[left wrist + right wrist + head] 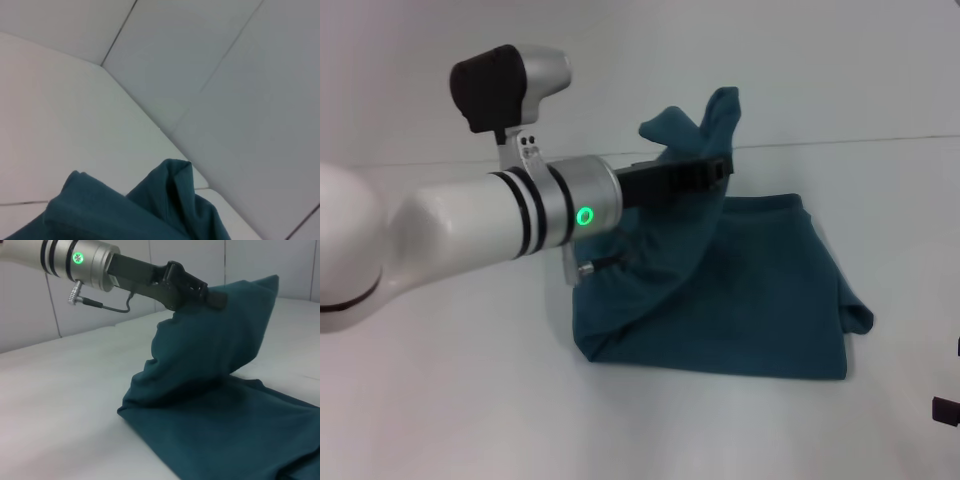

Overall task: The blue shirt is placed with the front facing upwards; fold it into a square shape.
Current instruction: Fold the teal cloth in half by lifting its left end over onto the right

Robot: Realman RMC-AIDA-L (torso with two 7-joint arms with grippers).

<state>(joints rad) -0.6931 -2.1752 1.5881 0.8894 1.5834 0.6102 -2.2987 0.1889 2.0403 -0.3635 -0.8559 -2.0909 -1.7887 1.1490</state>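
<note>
The blue shirt (750, 300) lies on the white table, its lettering hidden. My left gripper (720, 166) is shut on one part of the shirt and holds it lifted above the rest, so the cloth rises in a peak with two tips above the fingers. The right wrist view shows the same grip (216, 297) with the shirt (235, 420) draping down from it. The left wrist view shows only the raised tips of the shirt (170, 200). A dark bit of my right gripper (946, 410) shows at the right edge of the head view, apart from the shirt.
The white table (470, 400) spreads all around the shirt. A tiled wall (225, 75) stands behind the table's far edge. My left arm (470, 230) crosses the left half of the head view above the table.
</note>
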